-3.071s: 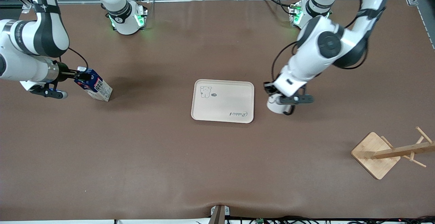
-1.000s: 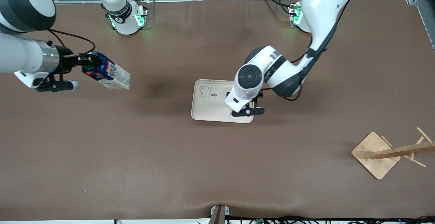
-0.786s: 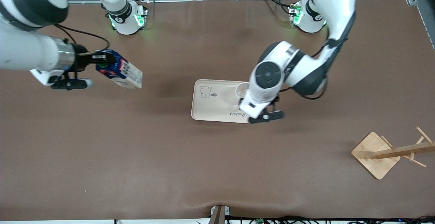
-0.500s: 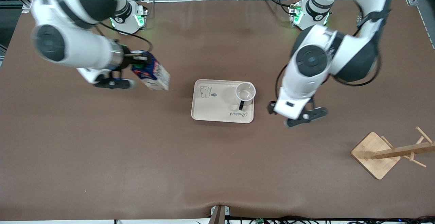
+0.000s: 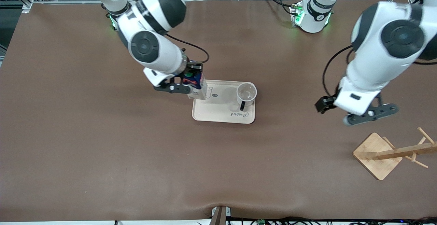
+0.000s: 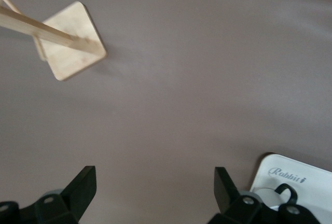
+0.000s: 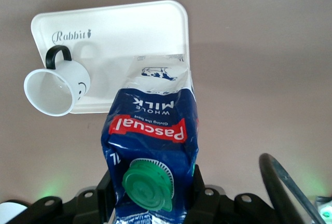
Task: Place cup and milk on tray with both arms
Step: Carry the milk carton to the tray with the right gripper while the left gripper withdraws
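- Two arms in your front view, neither gripper shown whole: the right gripper (image 5: 191, 81) is partly covered by its own wrist, and the left gripper (image 5: 355, 114) shows partly from under its wrist there.
- Right wrist view fills the gap: you see the fingers (image 7: 199, 185) pressed on both sides of the milk (image 7: 153, 146) near its top, just below the green cap. Carton bottom hangs tilted over the tray (image 7: 155, 32) at the edge toward the right arm's end; can't tell if it touches.
- Left wrist view: the finger pads (image 6: 83, 190) stand wide apart w/ nothing between them, over bare table (image 5: 102, 156) between tray and wooden rack (image 5: 379, 155). Both pads cut off at the frame edge.
- The cup (image 5: 246, 93) stands upright on the tray at the corner toward the left arm's end, handle pointing at the front camera. Smiley shows only in the right wrist view.
- Rack's pole runs out of frame.
- Surface: brown mat, slightly rippled at the near edge; cables along that edge. Green lights at both bases.
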You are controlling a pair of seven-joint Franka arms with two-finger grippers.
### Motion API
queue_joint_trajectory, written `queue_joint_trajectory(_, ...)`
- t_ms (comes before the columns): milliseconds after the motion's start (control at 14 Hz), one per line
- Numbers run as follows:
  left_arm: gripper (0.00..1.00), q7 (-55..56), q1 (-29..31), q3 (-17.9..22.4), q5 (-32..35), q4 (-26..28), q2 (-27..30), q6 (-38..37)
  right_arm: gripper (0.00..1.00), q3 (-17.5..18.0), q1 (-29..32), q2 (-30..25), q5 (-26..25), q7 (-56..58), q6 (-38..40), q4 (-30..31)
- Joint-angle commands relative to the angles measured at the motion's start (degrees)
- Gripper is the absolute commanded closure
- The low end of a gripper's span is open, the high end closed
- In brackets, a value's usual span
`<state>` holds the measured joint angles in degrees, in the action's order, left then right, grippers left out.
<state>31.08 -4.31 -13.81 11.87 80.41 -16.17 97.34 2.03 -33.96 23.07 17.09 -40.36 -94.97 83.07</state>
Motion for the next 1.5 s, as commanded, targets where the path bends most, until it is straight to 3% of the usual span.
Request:
queue_joint_trajectory(0, 0.00, -3.64, 2.02, -0.25, -0.27, 1.15, 3.25, -1.79, 0.96, -0.80, -2.94, 4.69, 0.57, -0.86, -3.01, -2.74)
queue_joint_trajectory(286, 0.00, -7.34, 3.69, -0.52, -0.27, 1.15, 5.62, -3.38, 0.96, -0.72, -4.01, 10.41, 0.84, -0.51, -7.60, -3.88)
queue_joint_trajectory(500, 0.00, -8.57, 3.26, -0.08, -0.36, 1.32, 8.07, -4.26, 0.88, -0.72, -4.89, 12.17, 0.66, -0.42, -7.60, -3.88)
queue_joint_trajectory(571, 0.00, -8.66, 3.17, -0.16, -0.35, 1.32, 8.52, -4.52, 0.76, -0.80, -4.71, 12.43, 0.66, -0.51, -7.69, -3.88)
queue_joint_trajectory(714, 0.00, -10.58, 3.43, -0.16, -0.44, 1.32, 9.66, -6.97, 0.00, -0.80, -4.01, 12.35, 0.75, -0.16, -7.25, -3.88)
queue_joint_trajectory(929, 0.00, -16.91, 3.08, 1.59, -1.75, 2.28, 12.03, -8.48, 0.00, -0.89, -3.92, 11.56, 0.66, -0.16, -6.20, -5.72)
queue_joint_trajectory(1214, 0.00, -18.33, 2.82, 5.54, -7.03, 7.38, 17.39, -8.48, 0.00, -1.07, -0.50, 11.56, 0.75, -0.42, 7.22, -15.11)
queue_joint_trajectory(1429, 0.00, -18.86, 2.82, 7.04, -9.84, 11.24, 20.99, -8.48, 0.00, -1.77, 3.45, 8.94, 0.57, -0.60, 12.26, -17.85)
